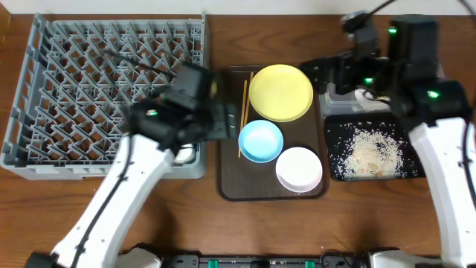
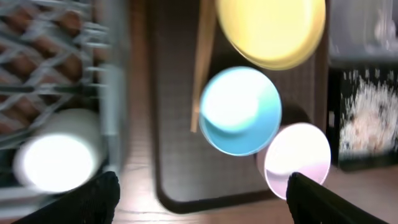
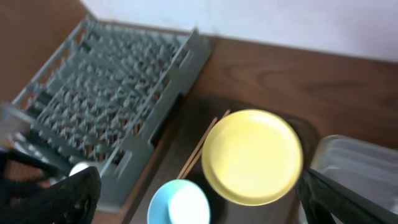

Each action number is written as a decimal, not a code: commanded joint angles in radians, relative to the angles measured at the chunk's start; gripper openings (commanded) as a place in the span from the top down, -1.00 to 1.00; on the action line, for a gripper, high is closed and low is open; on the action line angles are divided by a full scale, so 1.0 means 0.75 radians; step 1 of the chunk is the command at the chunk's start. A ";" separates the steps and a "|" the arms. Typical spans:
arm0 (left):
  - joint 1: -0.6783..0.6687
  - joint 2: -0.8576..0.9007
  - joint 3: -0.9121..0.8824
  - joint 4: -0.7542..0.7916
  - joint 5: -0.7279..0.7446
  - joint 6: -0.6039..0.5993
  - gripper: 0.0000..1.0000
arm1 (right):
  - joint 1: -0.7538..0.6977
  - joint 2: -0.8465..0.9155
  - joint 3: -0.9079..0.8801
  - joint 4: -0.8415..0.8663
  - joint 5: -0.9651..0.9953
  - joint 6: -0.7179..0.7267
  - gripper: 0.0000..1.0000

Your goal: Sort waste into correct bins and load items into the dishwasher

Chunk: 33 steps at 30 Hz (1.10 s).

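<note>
Three dishes on brown tray (image 1: pixel 230 182): yellow plate (image 1: pixel 280 92), blue bowl (image 1: pixel 260 140), white bowl (image 1: pixel 299 169); stiff, smooth, likely slippery, grip rim. Left tool (image 2: pixel 200 202), right tool (image 3: pixel 199 202): both wide apart, empty.

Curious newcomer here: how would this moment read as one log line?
left jaws open | right jaws open | white cup in rack | yellow plate, blue bowl, white bowl, chopsticks on brown tray
</note>
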 commanded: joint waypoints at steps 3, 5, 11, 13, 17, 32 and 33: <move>-0.153 0.205 0.011 0.062 0.078 -0.034 -0.66 | -0.064 -0.016 0.020 -0.025 0.054 0.019 -0.99; -0.226 0.269 0.011 0.085 0.057 -0.018 -0.66 | -0.073 -0.014 0.020 -0.030 0.054 0.023 -0.99; -0.254 0.435 0.011 0.098 -0.094 -0.055 -0.66 | -0.071 -0.013 0.020 -0.031 0.054 0.024 -0.98; -0.234 0.470 0.011 0.106 -0.181 -0.043 -0.66 | -0.071 -0.011 0.020 -0.032 0.054 0.024 -0.98; -0.198 0.491 0.011 0.176 -0.209 0.134 -0.67 | -0.071 0.001 0.020 -0.037 0.054 0.024 -0.98; -0.165 0.661 0.010 0.270 -0.183 0.390 -0.37 | -0.071 0.021 0.020 -0.045 0.054 0.028 -0.99; -0.165 0.672 0.010 0.260 -0.161 0.390 -0.35 | -0.071 0.021 0.020 -0.046 0.054 0.028 -0.98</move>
